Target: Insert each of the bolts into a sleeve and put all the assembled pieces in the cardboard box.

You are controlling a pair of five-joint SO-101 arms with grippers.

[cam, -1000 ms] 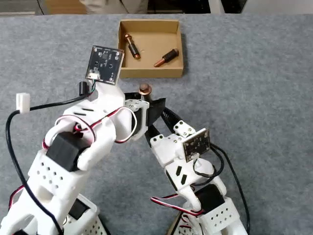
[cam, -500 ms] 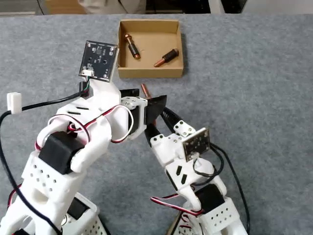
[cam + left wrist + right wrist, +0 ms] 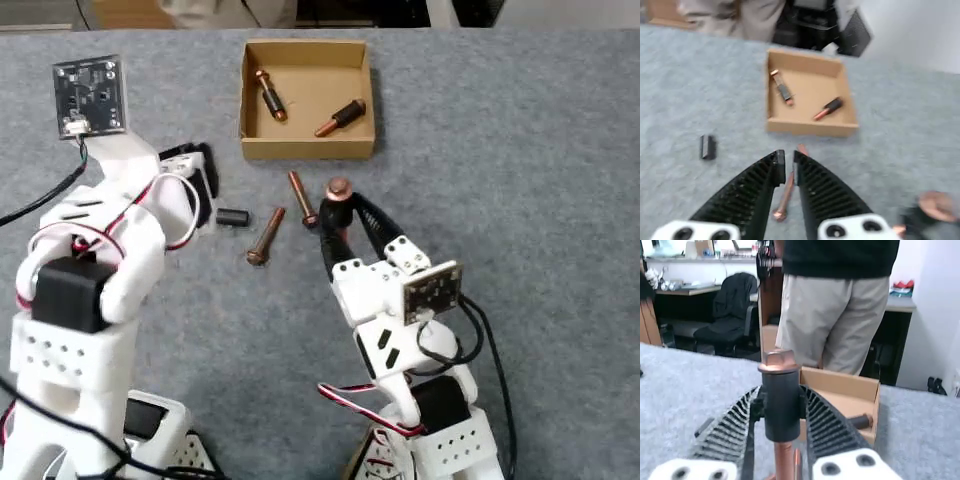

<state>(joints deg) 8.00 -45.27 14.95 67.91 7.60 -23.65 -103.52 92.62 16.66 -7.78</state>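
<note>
Because the right jaws are clamped on an assembled piece (image 3: 782, 405) that stands upright, hexagonal copper-coloured head on top and bare shank hanging below the matt black sleeve, the coming move looks to depend on where the cardboard box (image 3: 305, 150) lies. It sits just ahead of those jaws, its near wall a little beyond their tips, and the right arm is plainly the closer of the two. The piece's long axis is vertical, while the two finished pieces (image 3: 270, 95) (image 3: 342, 116) in the box lie flat, so it will probably need tipping or dropping over the rim. The ribbed black fingers grip the smooth, round sleeve at its sides, a hold that could slip. The left jaws are parted by only a narrow slit and hold nothing; they hang over the grey felt-like bench (image 3: 520, 180) off to the left of the box. On the bench between the arms lie a spare sleeve (image 3: 232, 217), short and dark, and two loose bolts (image 3: 265, 235) (image 3: 302, 197), slim and metallic, both angled roughly toward the box.
</note>
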